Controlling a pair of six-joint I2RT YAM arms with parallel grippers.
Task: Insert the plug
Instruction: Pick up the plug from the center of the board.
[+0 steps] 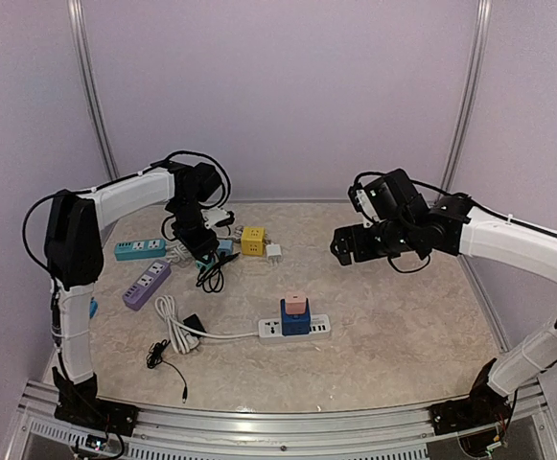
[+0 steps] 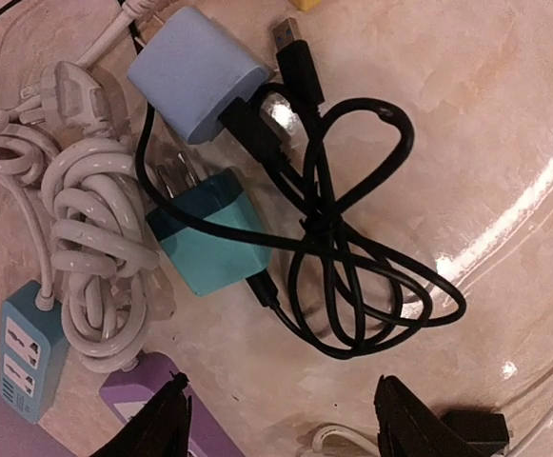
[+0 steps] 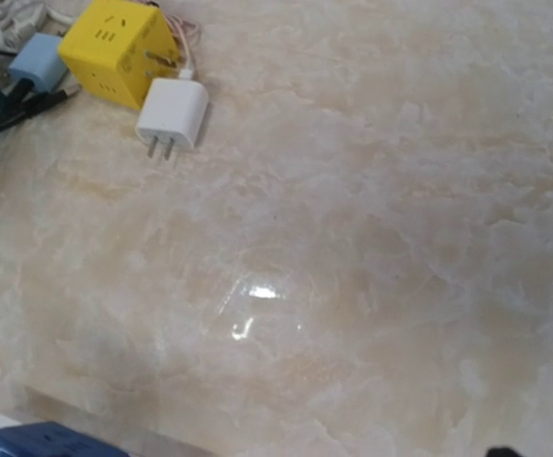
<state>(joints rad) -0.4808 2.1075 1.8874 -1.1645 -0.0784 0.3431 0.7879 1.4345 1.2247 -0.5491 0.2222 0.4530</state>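
A teal charger plug (image 2: 214,246) lies on the table with its prongs toward a light blue charger plug (image 2: 195,71); a tangled black cable (image 2: 352,257) runs over both. My left gripper (image 2: 286,419) hangs just above the table near them, in the top view (image 1: 204,251), jaws open with nothing between the fingertips (image 2: 167,419). A white power strip (image 1: 297,328) at the front middle carries a blue adapter (image 1: 295,321) with a pink one (image 1: 297,303) on top. My right gripper (image 1: 340,246) hovers open in the air over the table's middle right.
A yellow cube socket (image 3: 119,52) and a white charger (image 3: 173,112) lie right of the plug pile. A teal power strip (image 1: 140,249), a purple power strip (image 1: 147,285) and a coiled white cord (image 2: 95,238) sit at the left. A black adapter (image 1: 194,324) lies near the front.
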